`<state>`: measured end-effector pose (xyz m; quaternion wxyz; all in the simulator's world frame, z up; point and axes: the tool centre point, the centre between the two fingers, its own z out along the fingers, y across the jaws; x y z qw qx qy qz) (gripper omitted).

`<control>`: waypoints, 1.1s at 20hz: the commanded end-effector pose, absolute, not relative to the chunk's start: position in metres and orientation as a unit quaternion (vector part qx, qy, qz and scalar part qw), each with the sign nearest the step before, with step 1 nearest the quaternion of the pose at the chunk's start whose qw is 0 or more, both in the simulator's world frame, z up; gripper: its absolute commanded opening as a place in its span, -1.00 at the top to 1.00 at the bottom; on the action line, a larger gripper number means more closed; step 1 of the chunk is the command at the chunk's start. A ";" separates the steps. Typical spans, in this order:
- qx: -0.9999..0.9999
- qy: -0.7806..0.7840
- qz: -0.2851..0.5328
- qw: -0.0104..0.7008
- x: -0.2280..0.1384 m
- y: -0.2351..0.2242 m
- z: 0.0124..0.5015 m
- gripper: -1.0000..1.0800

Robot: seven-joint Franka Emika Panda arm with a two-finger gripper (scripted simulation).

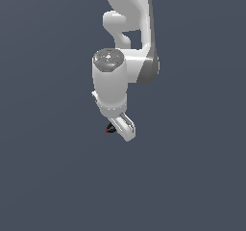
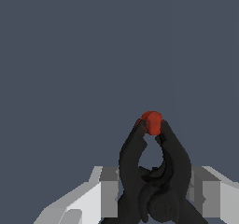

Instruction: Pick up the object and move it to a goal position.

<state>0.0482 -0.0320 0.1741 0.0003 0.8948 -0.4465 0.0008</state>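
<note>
No readable text, labels, brands, numbers or signs in either view.

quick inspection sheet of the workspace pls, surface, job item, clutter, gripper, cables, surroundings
surface: plain grey-blue ground, no markings seen.
job's things: the black object with a red tip sits between the fingers in the wrist view; in the exterior view only a small dark and red bit shows beside the gripper.
clutter: nothing seen.
grippers: one white gripper, fingers on either side of the object; firm contact cannot be confirmed.
cables: nothing seen.
surroundings: the white arm comes in from the top of the exterior view; no goal marker seen.
</note>
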 end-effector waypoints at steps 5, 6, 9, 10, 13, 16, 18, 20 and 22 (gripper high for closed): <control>0.895 -0.446 0.000 0.001 0.075 -0.052 0.217 1.00; 0.895 -0.446 0.000 0.001 0.079 -0.055 0.223 1.00; 0.895 -0.446 0.000 0.001 0.089 -0.062 0.238 1.00; 0.895 -0.446 0.000 0.001 0.093 -0.065 0.243 1.00; 0.895 -0.446 0.000 0.001 0.101 -0.071 0.255 1.00; 0.895 -0.446 0.000 0.000 0.108 -0.075 0.264 1.00; 0.895 -0.446 0.000 0.000 0.111 -0.077 0.269 1.00; 0.895 -0.446 0.000 0.000 0.114 -0.079 0.273 1.00; 0.895 -0.446 0.000 0.000 0.116 -0.080 0.275 1.00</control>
